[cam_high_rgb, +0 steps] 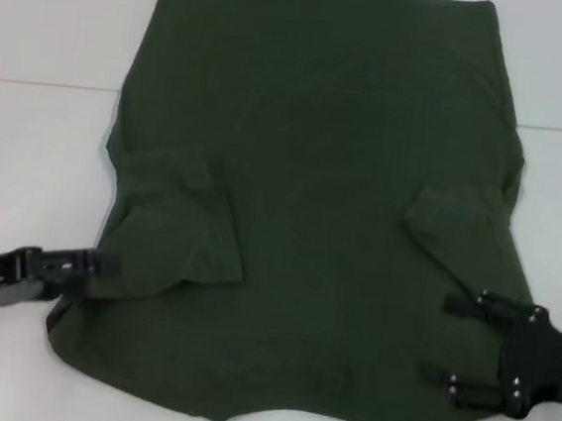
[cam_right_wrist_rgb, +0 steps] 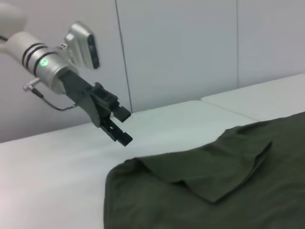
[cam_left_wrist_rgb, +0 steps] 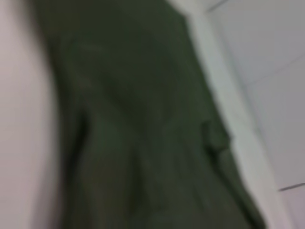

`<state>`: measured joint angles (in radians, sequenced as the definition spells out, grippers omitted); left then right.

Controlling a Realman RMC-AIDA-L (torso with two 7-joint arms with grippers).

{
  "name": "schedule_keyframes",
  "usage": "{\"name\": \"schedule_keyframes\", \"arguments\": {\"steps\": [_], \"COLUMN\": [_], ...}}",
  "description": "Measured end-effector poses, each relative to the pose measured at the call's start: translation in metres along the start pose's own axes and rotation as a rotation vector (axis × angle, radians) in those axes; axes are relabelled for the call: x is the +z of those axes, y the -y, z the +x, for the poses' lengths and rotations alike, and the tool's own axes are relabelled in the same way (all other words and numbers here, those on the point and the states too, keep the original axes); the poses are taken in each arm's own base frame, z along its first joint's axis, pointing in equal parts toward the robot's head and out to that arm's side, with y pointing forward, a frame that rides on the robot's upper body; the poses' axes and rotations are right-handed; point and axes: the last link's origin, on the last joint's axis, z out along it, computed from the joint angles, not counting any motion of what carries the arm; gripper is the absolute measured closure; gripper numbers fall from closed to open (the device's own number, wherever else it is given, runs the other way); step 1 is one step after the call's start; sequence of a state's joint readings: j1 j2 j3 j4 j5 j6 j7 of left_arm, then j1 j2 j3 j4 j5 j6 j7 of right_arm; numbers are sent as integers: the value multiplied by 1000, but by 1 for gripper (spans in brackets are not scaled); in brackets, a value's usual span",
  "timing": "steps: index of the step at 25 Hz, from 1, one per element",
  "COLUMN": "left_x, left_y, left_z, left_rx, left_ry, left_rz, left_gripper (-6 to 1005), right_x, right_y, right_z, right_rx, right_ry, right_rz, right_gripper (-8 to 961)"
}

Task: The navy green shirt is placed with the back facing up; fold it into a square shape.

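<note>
Both black grippers sit at the near end of the large dark olive-green short-sleeved shirt (cam_high_rgb: 311, 204), one on each side. The shirt lies spread flat on the pale white surface (cam_high_rgb: 28, 146), its long axis running from near to far, with the collar notch at the near edge and the straight hem at the far edge. Its two sleeves are folded inward onto the body, the left one forming a soft flap with a raised edge.

At the shirt's left edge, just beside that folded sleeve, the left gripper (cam_high_rgb: 106, 264) points rightward, and from the right wrist view it hangs slightly above the surface with its fingers wide apart and nothing between them. Over the right edge, the right gripper (cam_high_rgb: 457, 342) points leftward, fingers spread wide and empty. Each arm is nearest its own side, so the fabric lies straight inward from both.

Plain, matte and soft, the cloth drapes limply with shallow wrinkles and should sag when lifted.
</note>
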<state>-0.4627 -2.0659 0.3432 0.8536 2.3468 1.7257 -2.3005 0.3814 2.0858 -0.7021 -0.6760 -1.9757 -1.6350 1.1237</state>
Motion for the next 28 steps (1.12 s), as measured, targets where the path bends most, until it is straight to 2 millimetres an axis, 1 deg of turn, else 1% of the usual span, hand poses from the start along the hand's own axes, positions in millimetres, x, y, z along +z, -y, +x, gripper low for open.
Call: {"name": "schedule_keyframes", "arguments": {"steps": [5, 10, 15, 20, 28], "left_x": [-2, -3, -1, 1, 7], "left_y": [9, 13, 16, 16, 17], "left_z": [3, 7, 13, 15, 12], "left_rx": [-99, -100, -69, -55, -64], "left_ry": [62, 88, 110, 120, 142], "left_rz": [111, 173, 239, 259, 257], "left_gripper": [125, 125, 125, 124, 124], "right_x": [6, 13, 16, 17, 17], "right_y": [-2, 3, 3, 3, 3], "right_z": [12, 14, 12, 12, 13], "right_rx": [-8, -8, -14, -15, -15], "right_ry": [-39, -65, -69, -69, -70], "right_rz": [7, 14, 7, 4, 3], "right_gripper": [13, 13, 13, 12, 12]}}
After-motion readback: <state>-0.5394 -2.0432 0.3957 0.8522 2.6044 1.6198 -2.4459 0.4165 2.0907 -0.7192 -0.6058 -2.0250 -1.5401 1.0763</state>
